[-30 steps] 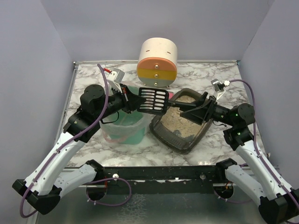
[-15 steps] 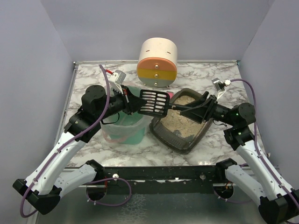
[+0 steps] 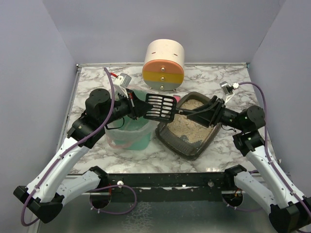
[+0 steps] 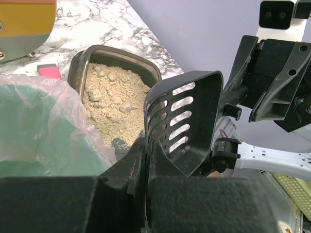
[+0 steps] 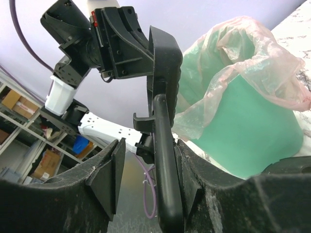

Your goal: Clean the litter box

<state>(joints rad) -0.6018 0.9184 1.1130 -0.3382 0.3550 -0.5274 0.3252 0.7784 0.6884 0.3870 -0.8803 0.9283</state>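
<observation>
1. The right hand (image 5: 151, 172) has narrowed its jaws over the last second. They now sit on either side of the handle of the black slotted scoop (image 3: 160, 107). A gap still shows on one side, so the jaws look open and not yet clamped, though from this angle I can't be sure.
2. The left hand (image 3: 140, 108) is closed tight on the scoop's other end. It has held the scoop nearly still.
3. I read this as a handover. Once the right hand grips, the left can let go and scooping can start.
4. The scoop looks empty, with light showing through its slots.
5. The litter box (image 3: 187, 151) sits at an angle on the marble desk (image 3: 214, 77), below and to the right of the scoop. Its sandy litter (image 3: 187, 126) is still lumpy.
6. The green bin (image 3: 133, 138), lined with a clear bag, stands just beside the box's left corner, under the left arm.
7. A cream, orange and yellow cylinder (image 3: 164, 65) stands at the far edge of the desk, apart from everything else.
8. Both hands crowd the space around the scoop, so the left one has to clear out before the scoop can dip.
</observation>
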